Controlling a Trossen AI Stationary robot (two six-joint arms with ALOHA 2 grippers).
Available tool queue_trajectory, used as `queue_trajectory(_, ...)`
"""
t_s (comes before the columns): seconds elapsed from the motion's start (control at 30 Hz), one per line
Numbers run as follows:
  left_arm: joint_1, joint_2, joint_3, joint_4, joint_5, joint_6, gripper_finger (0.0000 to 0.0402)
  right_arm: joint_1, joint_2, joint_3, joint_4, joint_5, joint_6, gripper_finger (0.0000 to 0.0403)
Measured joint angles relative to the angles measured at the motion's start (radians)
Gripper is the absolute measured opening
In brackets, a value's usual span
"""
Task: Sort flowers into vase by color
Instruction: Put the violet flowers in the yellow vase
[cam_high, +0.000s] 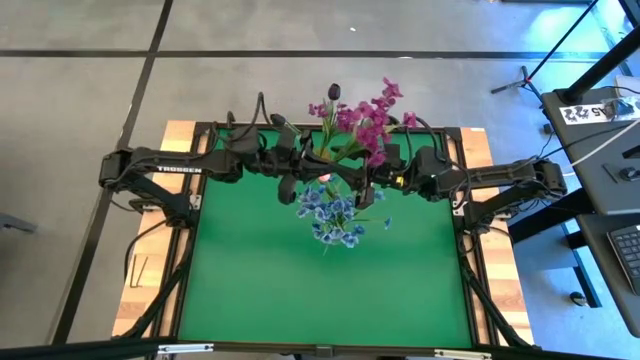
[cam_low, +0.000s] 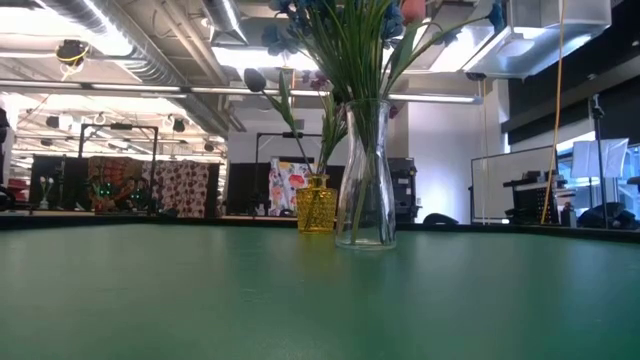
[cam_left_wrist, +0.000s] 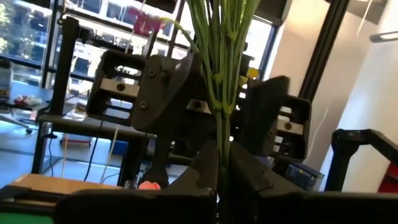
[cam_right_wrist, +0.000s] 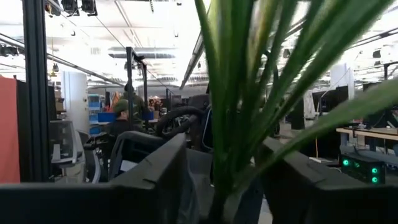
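"TROSSEN" in white letters on the left arm (cam_high: 180, 169), nothing else legible.

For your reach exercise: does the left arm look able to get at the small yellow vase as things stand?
Probably not yet: the left gripper is shut on green stems above the clear vase, and that vase stands right beside the yellow vase.

1. The table (cam_high: 250, 290) lay bare across its near half and along both side edges, giving a gripper free passage there.
2. Near the middle of the far edge, the clear vase (cam_low: 366, 180) and yellow vase (cam_low: 316, 205) stood just beside each other.
3. Both grippers and blue flowers (cam_high: 332, 215) and magenta flowers (cam_high: 365, 120) crowded the space above the vases.
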Motion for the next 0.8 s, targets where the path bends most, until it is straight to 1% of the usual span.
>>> queue_trajectory(0.1,0.0,-0.001,0.0,0.002,0.006,0.0,0.0013,0.0,0.0,0.0,-0.004,0.0,0.0,0.0155)
queue_trajectory(0.3,0.001,-0.001,0.0,0.004,0.006,0.0,0.0013,0.0,0.0,0.0,-0.036,0.0,0.0,0.007)
queue_trajectory(0.47,0.001,-0.001,0.0,0.002,-0.002,0.003,0.0013,0.0,0.0,0.0,-0.042,0.008,0.001,0.0014)
queue_trajectory(0.53,0.0,-0.003,0.0,0.0,-0.02,-0.005,0.0014,0.0,-0.001,0.0,-0.042,0.009,0.001,0.0011)
queue_trajectory(0.63,0.007,-0.015,0.0,-0.014,-0.028,-0.02,0.0026,0.0,-0.008,0.0,-0.052,0.01,0.0,0.002)
queue_trajectory(0.8,0.028,-0.091,0.001,-0.114,-0.034,-0.029,0.0069,0.0,-0.055,0.0,-0.08,0.033,-0.043,0.0011)
